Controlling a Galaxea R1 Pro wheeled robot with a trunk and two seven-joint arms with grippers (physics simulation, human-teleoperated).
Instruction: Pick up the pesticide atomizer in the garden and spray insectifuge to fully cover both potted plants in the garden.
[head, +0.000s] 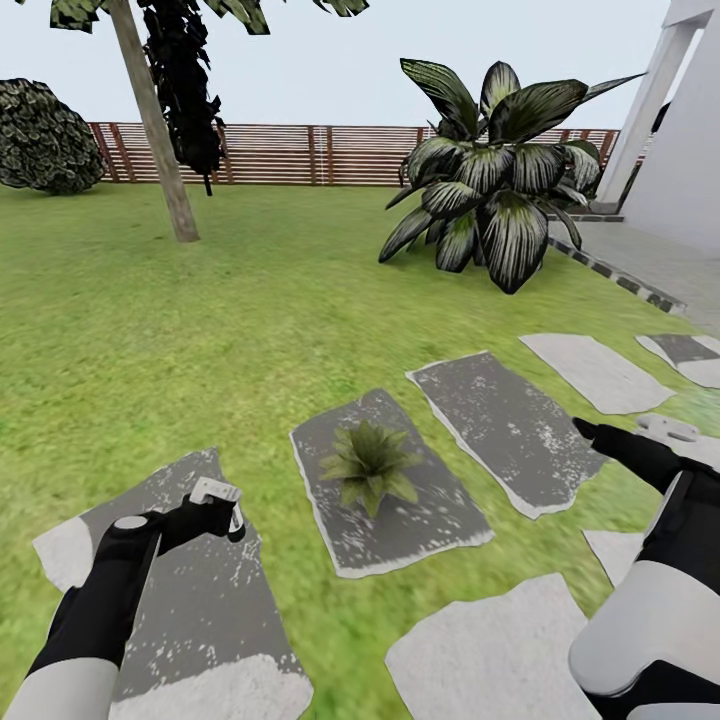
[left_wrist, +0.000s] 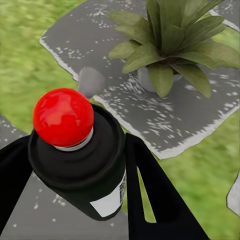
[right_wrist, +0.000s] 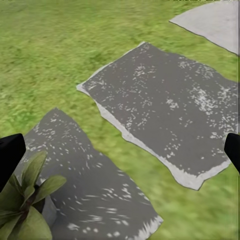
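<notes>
My left gripper (head: 218, 512) is shut on the pesticide atomizer (left_wrist: 82, 165), a dark bottle with a red top (left_wrist: 63, 117) and a white label; its black fingers (left_wrist: 155, 200) press on both sides of it. A potted plant (head: 370, 465), a low rosette of green leaves in a small grey pot (left_wrist: 146, 80), sits on a dark stepping stone (head: 420, 520) just right of that gripper. The same plant (right_wrist: 22, 202) shows in the right wrist view. My right gripper (head: 598, 434) hovers to the plant's right, open and with nothing in it, its fingertips (right_wrist: 10, 155) spread wide.
Grey stepping stones (head: 510, 425) run across the grass toward a paved patio and white house (head: 680, 150) at the right. A big striped-leaf plant (head: 490, 190), a tree trunk (head: 155, 130), a round shrub (head: 45, 135) and a brown slatted fence (head: 300, 155) stand farther back.
</notes>
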